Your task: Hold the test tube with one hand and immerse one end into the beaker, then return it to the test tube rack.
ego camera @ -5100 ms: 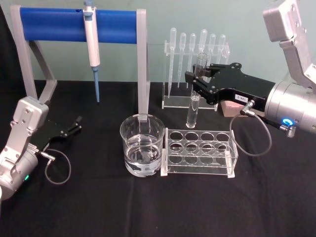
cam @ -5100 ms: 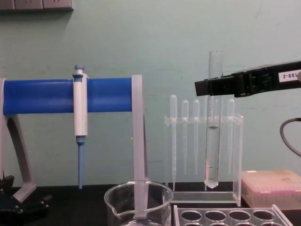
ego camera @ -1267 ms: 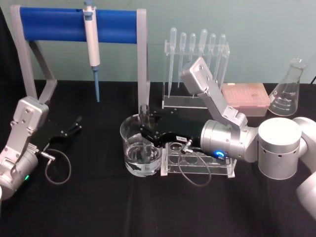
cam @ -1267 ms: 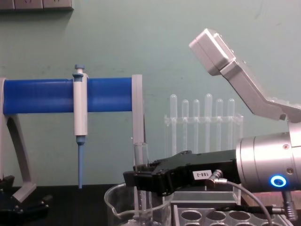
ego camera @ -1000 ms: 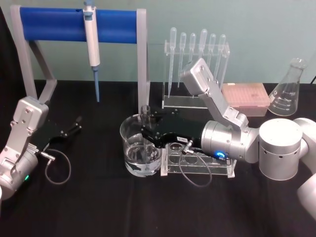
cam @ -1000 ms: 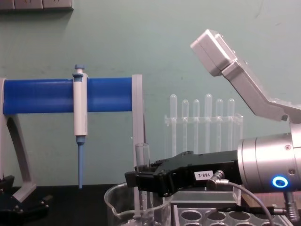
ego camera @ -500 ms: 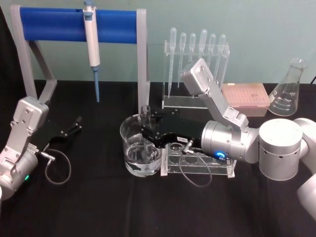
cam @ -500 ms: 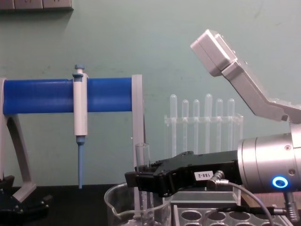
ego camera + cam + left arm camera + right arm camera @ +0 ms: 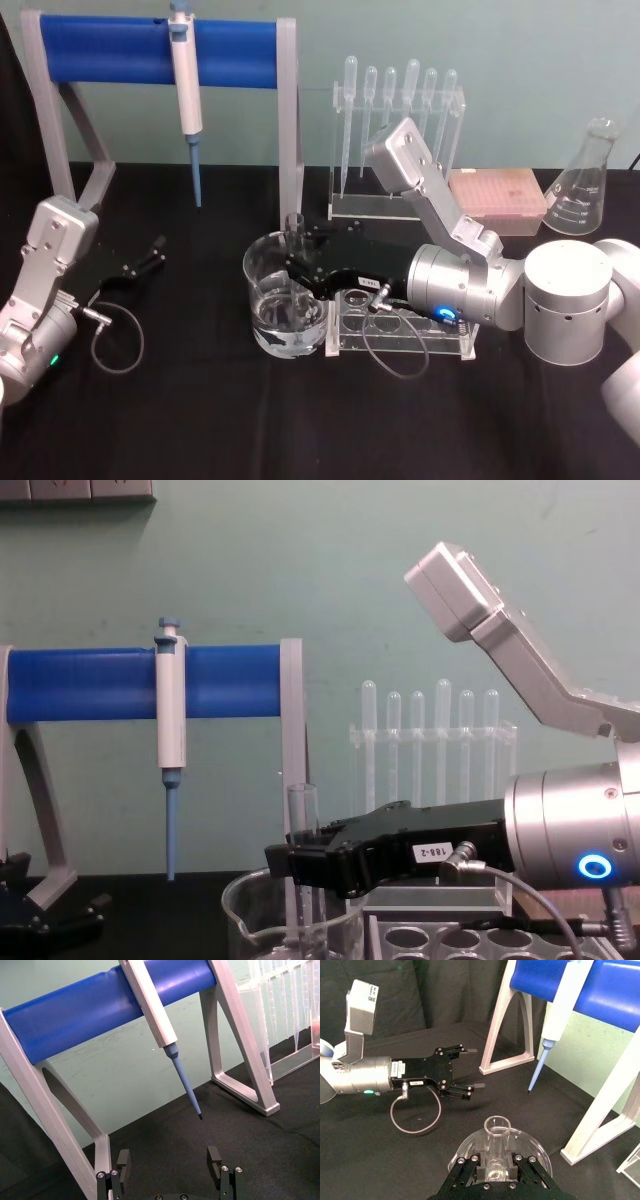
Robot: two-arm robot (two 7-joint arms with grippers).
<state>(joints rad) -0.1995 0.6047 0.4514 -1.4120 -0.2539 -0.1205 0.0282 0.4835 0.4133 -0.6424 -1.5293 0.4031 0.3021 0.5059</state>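
Gripping the test tube (image 9: pixel 496 1147) upright, our right gripper (image 9: pixel 297 262) has its jaws clenched on the glass partway down. The open rim stands above the jaws and the rounded end hangs below them, inside the beaker (image 9: pixel 256 292). We reckon that grip leaves the lower end free to dip. Just behind the jaws, toward the wrist, waits the rack (image 9: pixel 402 343). Our left gripper (image 9: pixel 169 1157) rests well apart, fingers spread, holding nothing.
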